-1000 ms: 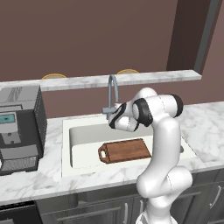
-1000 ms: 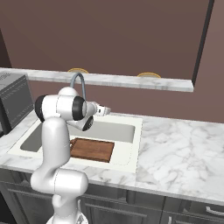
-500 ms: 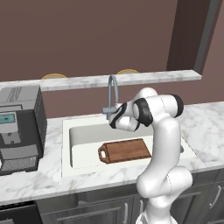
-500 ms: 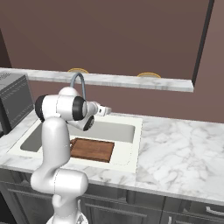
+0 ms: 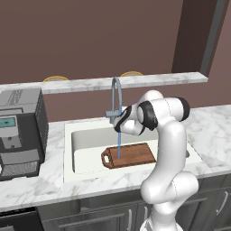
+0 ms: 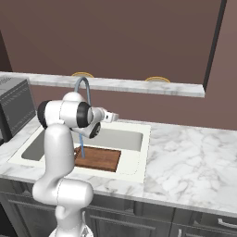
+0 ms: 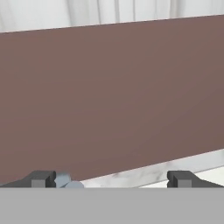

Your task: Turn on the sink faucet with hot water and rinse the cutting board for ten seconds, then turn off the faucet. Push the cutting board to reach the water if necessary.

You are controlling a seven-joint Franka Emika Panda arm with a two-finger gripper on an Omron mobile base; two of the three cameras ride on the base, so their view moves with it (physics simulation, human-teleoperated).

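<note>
We count one sink faucet [image 5: 115, 97], one cutting board [image 5: 130, 155], one stream of water [image 5: 119, 144] and one sink [image 5: 85, 140] set in the marble tabletop [image 5: 212, 131]. The water falls as a thin light-blue line from the arched spout straight down onto the cutting board, which lies flat in the basin on the side nearer the robot, its rounded handle pointing toward the coffee machine [image 5: 20, 131]. From the right base view the stream [image 6: 82, 147] meets the board [image 6: 98, 159] near its left end.

The claw [image 5: 116, 121] sits at the faucet's base post, by the side lever. In the hand view its two dark fingertips [image 7: 41, 178] stand wide apart with nothing between them, and a small grey-blue part of the faucet shows just beside the left tip (we cannot tell whether it touches).

Around it: one coffee machine on the tabletop left of the sink, one raised marble ledge [image 5: 158, 80] behind the faucet, and two tan round objects [image 6: 82, 74] behind that ledge. The arm's white forearm crosses in front of the sink's right part and stands just right of the board in the left base view.
</note>
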